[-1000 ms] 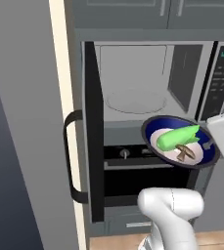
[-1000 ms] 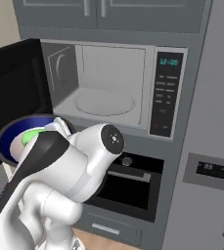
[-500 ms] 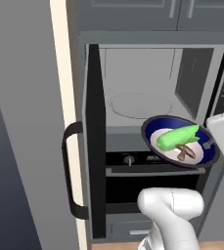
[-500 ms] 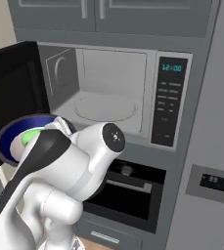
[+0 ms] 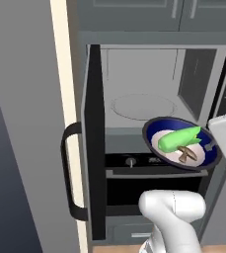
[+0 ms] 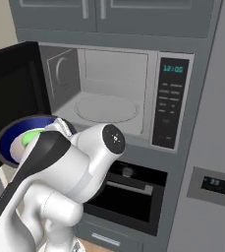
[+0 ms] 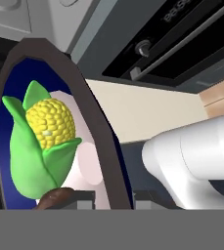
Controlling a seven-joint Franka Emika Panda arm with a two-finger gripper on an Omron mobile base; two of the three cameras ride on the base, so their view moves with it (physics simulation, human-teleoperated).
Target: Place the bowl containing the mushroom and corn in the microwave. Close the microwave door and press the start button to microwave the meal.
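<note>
- The gripper [image 7: 114, 197] is clamped on the rim of the bowl [image 5: 181, 143], one fingertip on each side of the rim wall in the hand view.
- The bowl is carried in the air in front of the open microwave [image 6: 109, 93], below the level of the cavity floor and in front of the black oven [image 5: 149, 183]. It is not yet inside.
- The corn [image 5: 178, 139] and the mushroom [image 5: 186, 154] lie in the bowl; the corn is nearer the microwave side, the mushroom beside it.
- The microwave door [image 5: 94, 143] stands fully open on the left, edge-on in the left base view.
- Risk: the bowl is held by one edge only. A tilt during the lift could roll the corn or mushroom out.
- Risk: the bowl is lower than the cavity opening. Advancing without raising it first would likely strike the lower frame of the microwave.
- Risk: the far rim could catch the turntable [image 6: 106, 108] edge if it is set down at an angle.
- Risk: a wide swing to the left could hit the open door.
</note>
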